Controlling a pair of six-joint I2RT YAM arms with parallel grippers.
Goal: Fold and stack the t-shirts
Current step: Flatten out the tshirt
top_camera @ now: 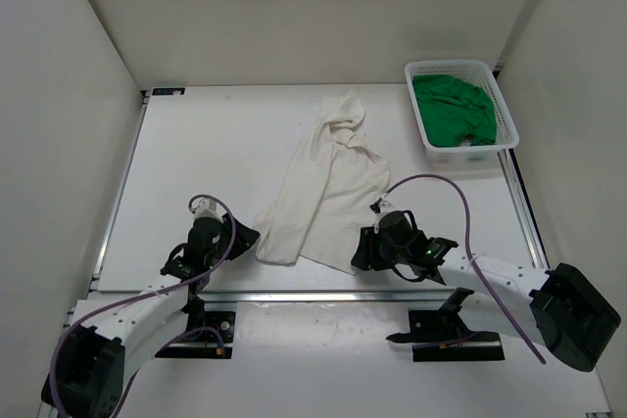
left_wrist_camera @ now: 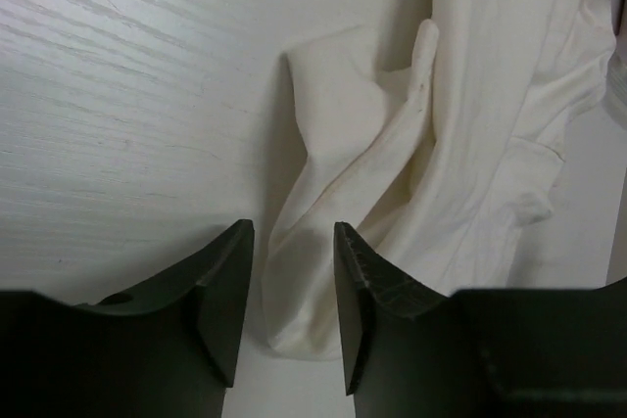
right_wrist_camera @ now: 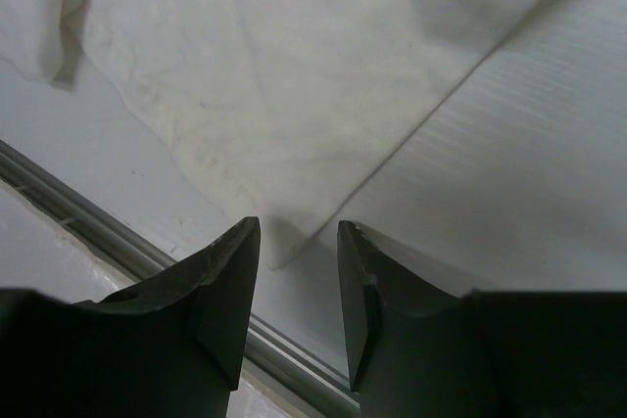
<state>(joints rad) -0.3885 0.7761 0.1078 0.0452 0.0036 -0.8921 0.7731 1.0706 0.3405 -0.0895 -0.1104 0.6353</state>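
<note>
A white t-shirt [top_camera: 323, 183] lies crumpled in a long strip down the middle of the table. Its near left corner [left_wrist_camera: 294, 320] rests on the table between the fingers of my left gripper [left_wrist_camera: 291, 286], which is open with a gap only on the left side of the cloth. My right gripper [right_wrist_camera: 297, 281] is open too. The shirt's near right corner [right_wrist_camera: 284, 242] lies between its fingertips. From above, the left gripper [top_camera: 245, 239] and right gripper [top_camera: 359, 254] flank the shirt's near end. A bright green t-shirt [top_camera: 453, 110] is bunched in the basket.
The white mesh basket [top_camera: 470, 152] stands at the far right of the table [top_camera: 196, 144]. A metal rail [top_camera: 323, 296] runs along the near edge and shows under my right gripper [right_wrist_camera: 118, 242]. White walls enclose the left, back and right sides.
</note>
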